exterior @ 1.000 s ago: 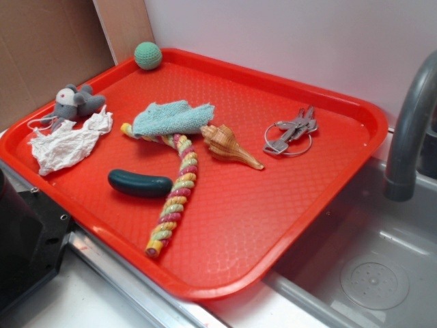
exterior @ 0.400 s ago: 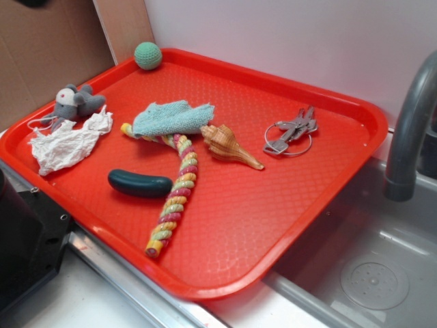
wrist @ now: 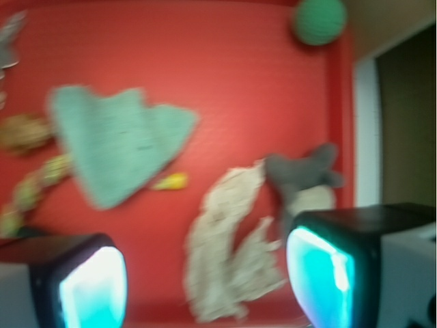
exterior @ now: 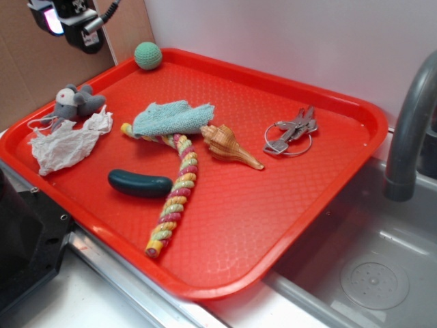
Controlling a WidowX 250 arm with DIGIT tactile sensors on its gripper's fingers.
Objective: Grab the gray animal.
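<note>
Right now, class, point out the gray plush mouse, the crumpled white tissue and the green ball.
gray plush mouse [exterior: 75, 102], exterior view, on its body.
crumpled white tissue [exterior: 65, 145], exterior view, at its middle.
green ball [exterior: 147, 56], exterior view, at its centre.

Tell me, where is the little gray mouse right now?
In the exterior view the gray mouse lies at the far left of the red tray, right beside the crumpled white tissue and in front of the green ball.

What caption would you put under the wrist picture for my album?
Open pincer hovering over the crumpled tissue, beside the gray plush mouse on the red tray.
</note>
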